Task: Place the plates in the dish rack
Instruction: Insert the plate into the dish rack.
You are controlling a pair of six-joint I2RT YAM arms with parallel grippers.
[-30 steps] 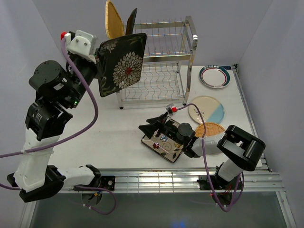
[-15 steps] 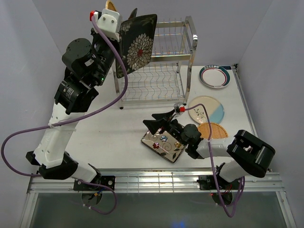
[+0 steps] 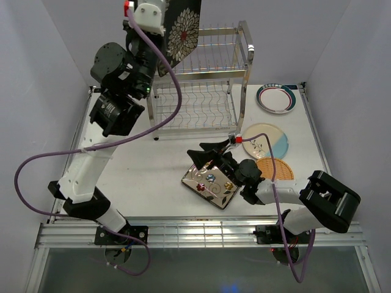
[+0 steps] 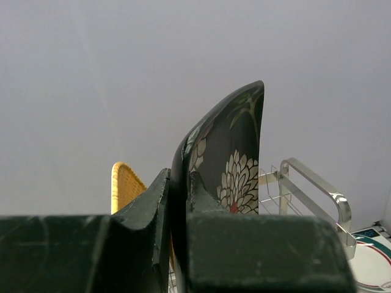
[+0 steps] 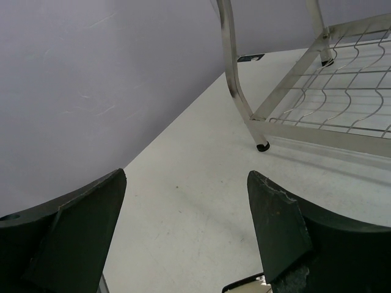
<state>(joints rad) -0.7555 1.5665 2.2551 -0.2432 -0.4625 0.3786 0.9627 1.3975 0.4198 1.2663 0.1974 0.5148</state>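
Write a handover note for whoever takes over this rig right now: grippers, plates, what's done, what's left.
Left gripper: shut on black flowered plate, held on edge by the dish rack top tier.
Right gripper: open, empty, over shiny silver floral square plate on table.
Done: one woven plate upright beside the held one, apparently racked.
Left: slot held plate; rack the square plate, cream-blue round plate, teal-rimmed plate, second woven plate.

The left arm (image 3: 104,128) reaches steeply up and away from its base, wrist at the top of the overhead view. The left claw (image 3: 164,24) is clamped on the edge of a black flowered plate (image 3: 185,27). The right arm (image 3: 317,198) lies low, elbow folded and forearm stretched leftward. The right claw (image 3: 206,154) has its fingers spread wide apart.
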